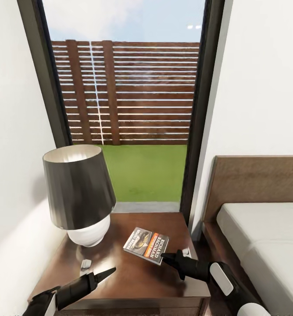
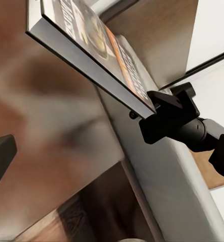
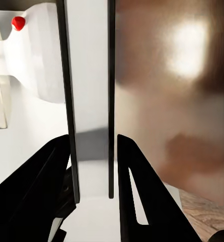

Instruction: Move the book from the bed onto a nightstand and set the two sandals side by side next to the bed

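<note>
The bed stands right of the nightstand, whose lamp crowds the left. The book is tilted above the top, its edge pinched in the right gripper. Released askew, it may slide off. The left gripper hovers, aperture indeterminable.

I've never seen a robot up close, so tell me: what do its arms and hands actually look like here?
Both arms are black toward the end, with glossy white shell pieces further back. The left hand tapers into slim, pointed black fingers. The right hand is the same matte black; its fingers look like flat, wedge-shaped blades. The right arm carries a rounded white panel with a grey edge. No cables or markings are visible.
</note>
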`<state>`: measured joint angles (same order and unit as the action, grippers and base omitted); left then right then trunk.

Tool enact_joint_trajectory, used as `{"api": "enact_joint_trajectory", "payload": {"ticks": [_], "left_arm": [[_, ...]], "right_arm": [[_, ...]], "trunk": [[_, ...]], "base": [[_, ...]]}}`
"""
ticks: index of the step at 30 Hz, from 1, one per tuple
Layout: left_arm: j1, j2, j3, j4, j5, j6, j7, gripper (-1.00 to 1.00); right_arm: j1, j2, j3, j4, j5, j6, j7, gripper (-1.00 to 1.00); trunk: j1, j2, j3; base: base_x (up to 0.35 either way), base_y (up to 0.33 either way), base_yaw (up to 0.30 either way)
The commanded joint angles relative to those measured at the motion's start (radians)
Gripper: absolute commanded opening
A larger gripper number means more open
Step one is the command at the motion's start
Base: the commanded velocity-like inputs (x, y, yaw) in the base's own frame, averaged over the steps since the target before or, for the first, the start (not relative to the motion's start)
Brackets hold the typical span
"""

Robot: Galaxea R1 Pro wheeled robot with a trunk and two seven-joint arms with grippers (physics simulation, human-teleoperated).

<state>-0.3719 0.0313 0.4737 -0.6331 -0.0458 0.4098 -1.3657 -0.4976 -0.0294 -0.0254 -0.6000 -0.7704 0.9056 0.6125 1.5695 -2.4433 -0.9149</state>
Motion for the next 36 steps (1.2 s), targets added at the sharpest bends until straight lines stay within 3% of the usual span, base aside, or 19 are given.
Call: {"api": "enact_joint_trajectory", "payload": {"ticks": [1, 8, 11, 16, 24, 36], "left_arm": [[-0.001, -0.001, 0.004, 0.000, -0.005, 0.011, -0.006, 1.00], [-0.001, -0.001, 0.004, 0.000, -0.005, 0.011, -0.006, 1.00], [-0.001, -0.001, 0.005, 0.000, -0.005, 0.011, -0.006, 1.00], [-0.001, -0.001, 0.005, 0.000, -0.005, 0.011, -0.006, 1.00], [-0.001, -0.001, 0.005, 0.000, -0.005, 0.011, -0.006, 1.00], [-0.001, -0.001, 0.005, 0.000, -0.005, 0.011, -0.006, 1.00]], "right_arm": [[-0.001, 0.000, -0.003, 0.000, 0.000, 0.006, 0.003, -1.00], [-0.001, 0.000, -0.003, 0.000, 0.000, 0.005, 0.003, -1.00], [0.000, 0.000, -0.004, 0.000, 0.000, 0.005, 0.003, -1.00], [0.000, 0.000, -0.004, 0.000, 0.000, 0.005, 0.003, -1.00], [-0.001, 0.003, -0.004, 0.000, 0.000, 0.006, 0.003, -1.00], [-0.001, 0.003, -0.004, 0.000, 0.000, 0.005, 0.004, -1.00]], "trunk": [[0.004, -0.008, -0.004], [0.031, -0.057, -0.026], [0.032, -0.057, -0.038], [0.032, -0.057, -0.038], [0.035, -0.059, -0.069], [0.036, -0.059, -0.073]], "base": [[0.000, 0.000, 0.000], [0.000, 0.000, 0.000], [0.000, 0.000, 0.000], [0.000, 0.000, 0.000], [0.000, 0.000, 0.000], [0.000, 0.000, 0.000]]}}
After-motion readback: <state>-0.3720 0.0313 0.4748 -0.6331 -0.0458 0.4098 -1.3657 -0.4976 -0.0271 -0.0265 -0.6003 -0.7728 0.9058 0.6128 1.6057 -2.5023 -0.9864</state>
